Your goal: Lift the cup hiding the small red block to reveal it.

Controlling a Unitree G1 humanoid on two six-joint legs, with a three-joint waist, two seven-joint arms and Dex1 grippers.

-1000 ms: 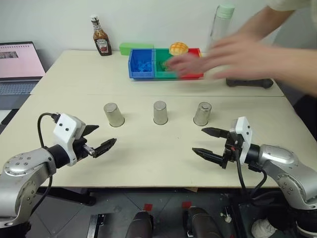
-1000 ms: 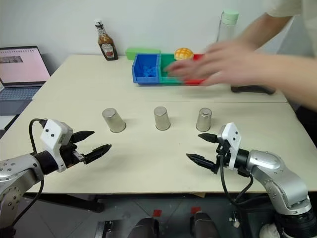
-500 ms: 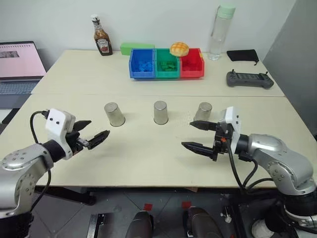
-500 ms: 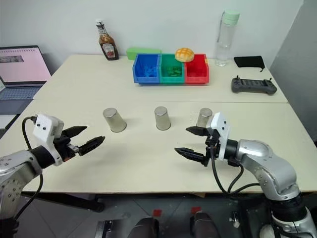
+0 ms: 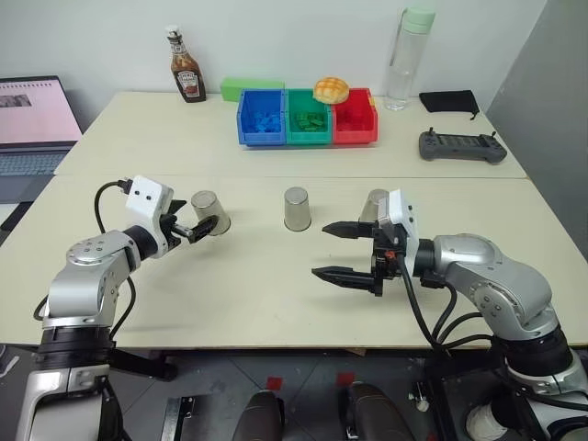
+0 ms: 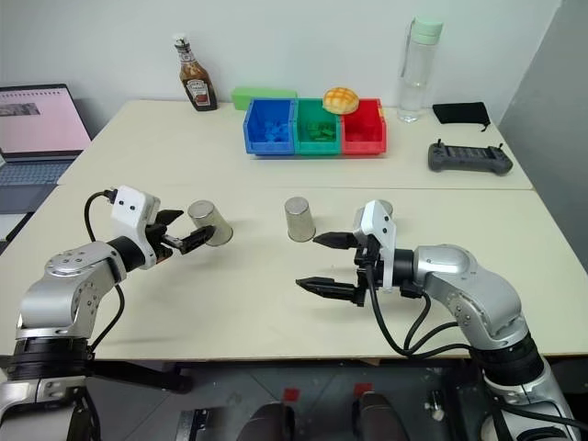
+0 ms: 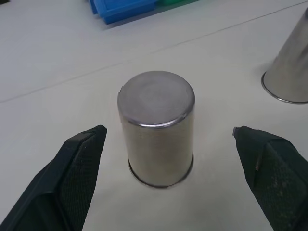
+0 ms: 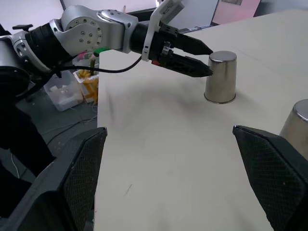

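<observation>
Meanwhile the left gripper [image 7: 163, 144] stood wide open, one finger on each side of the leftmost cup [image 7: 156, 132] without touching it. Wide open and empty too, the right gripper [image 5: 337, 251] hung near the rightmost cup [image 5: 374, 204].

1. We see three upturned metal cups in a row across the middle of the table [image 6: 276, 303]: left cup [image 6: 209, 223], middle cup [image 6: 299, 219], right cup [image 6: 383, 209].
2. Our left gripper [image 6: 195, 233] sits spread just beside the left cup.
3. Our right gripper [image 6: 323, 264] stands wide apart, partly covering the right cup.
4. Near the far edge sit blue [image 6: 269, 126], green [image 6: 318, 126] and red [image 6: 364, 127] bins, a sauce bottle [image 6: 191, 61] and a water bottle [image 6: 414, 70].
</observation>
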